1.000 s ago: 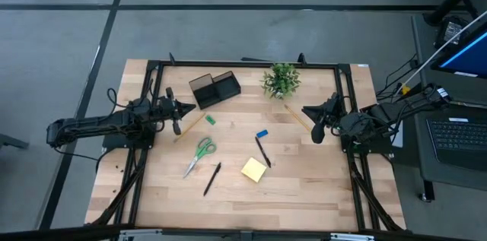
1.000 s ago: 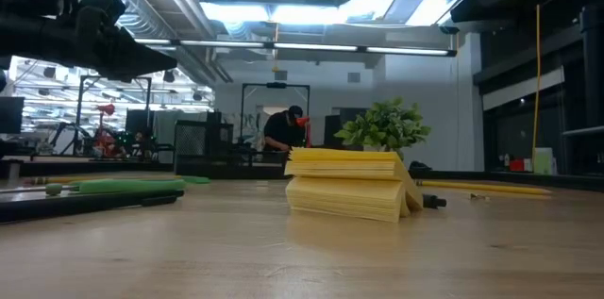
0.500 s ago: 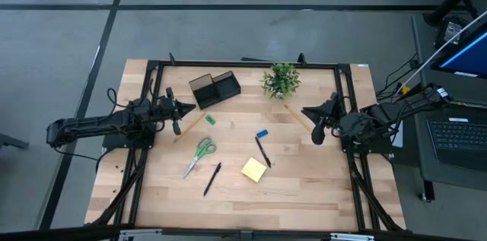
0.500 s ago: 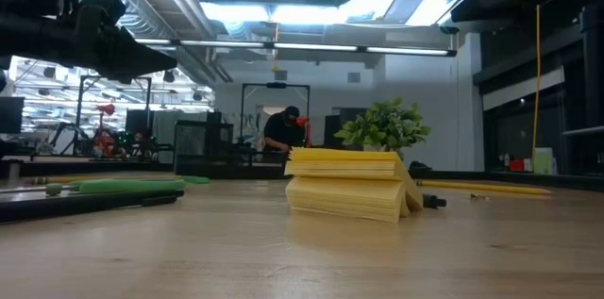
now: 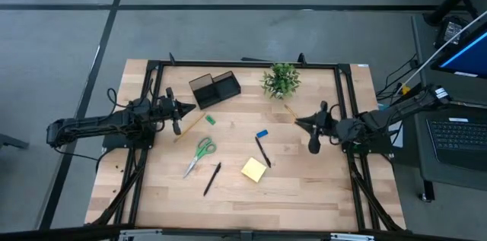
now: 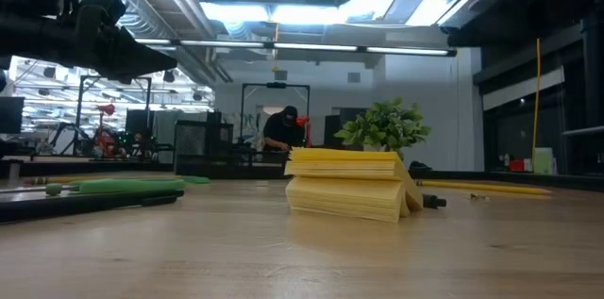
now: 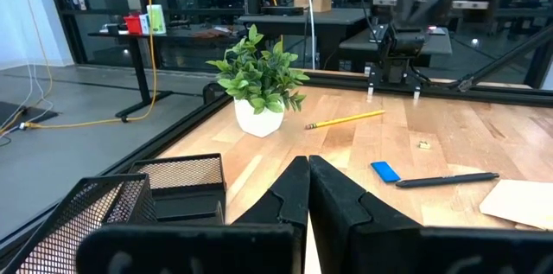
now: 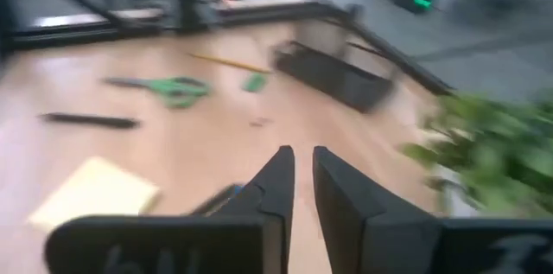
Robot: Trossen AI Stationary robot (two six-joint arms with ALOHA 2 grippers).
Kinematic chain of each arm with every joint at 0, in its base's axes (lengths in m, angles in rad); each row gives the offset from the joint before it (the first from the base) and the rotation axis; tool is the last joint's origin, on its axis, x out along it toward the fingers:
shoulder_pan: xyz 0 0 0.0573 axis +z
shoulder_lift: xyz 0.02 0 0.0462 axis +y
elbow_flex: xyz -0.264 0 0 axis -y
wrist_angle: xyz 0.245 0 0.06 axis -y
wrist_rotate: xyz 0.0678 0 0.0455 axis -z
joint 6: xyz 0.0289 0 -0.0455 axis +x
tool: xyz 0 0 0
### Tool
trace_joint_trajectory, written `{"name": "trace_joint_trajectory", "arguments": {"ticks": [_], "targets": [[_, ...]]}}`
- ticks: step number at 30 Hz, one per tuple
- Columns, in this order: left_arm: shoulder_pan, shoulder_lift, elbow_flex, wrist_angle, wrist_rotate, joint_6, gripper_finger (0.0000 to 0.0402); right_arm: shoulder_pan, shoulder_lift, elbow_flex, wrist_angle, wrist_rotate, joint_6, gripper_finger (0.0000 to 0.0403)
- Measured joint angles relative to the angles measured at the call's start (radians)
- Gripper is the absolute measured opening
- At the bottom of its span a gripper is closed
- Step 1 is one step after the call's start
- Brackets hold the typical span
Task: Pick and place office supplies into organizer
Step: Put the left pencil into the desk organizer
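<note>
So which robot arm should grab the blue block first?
Probably the right one. Its pincer hangs nearer the small blue block, with only bare table between them. The left pincer sits farther off, beside the organizer.

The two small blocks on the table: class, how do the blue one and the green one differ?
The blue block lies mid-table near a black pen; the green block lies nearer the organizer, beside a pencil. They differ in colour. Both lie flat on the table, untouched.
</note>
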Motion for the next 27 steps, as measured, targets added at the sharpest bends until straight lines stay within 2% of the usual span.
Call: {"name": "trace_joint_trajectory", "arguments": {"ticks": [6,17,23,27], "targets": [[0.000,0.000,0.000,0.000,0.000,0.000,0.0004,-0.001,-0.001,-0.078,0.223,-0.156,-0.175,0.0048],[0.000,0.000,0.000,0.000,0.000,0.000,0.0004,-0.085,-0.063,-0.168,0.336,-0.321,-0.228,0.0048],[0.000,0.000,0.000,0.000,0.000,0.000,0.0004,-0.125,-0.182,-0.208,0.326,-0.331,-0.273,0.0048],[0.000,0.000,0.000,0.000,0.000,0.000,0.0004,-0.140,-0.270,-0.266,0.326,-0.331,-0.242,0.0048]]}}
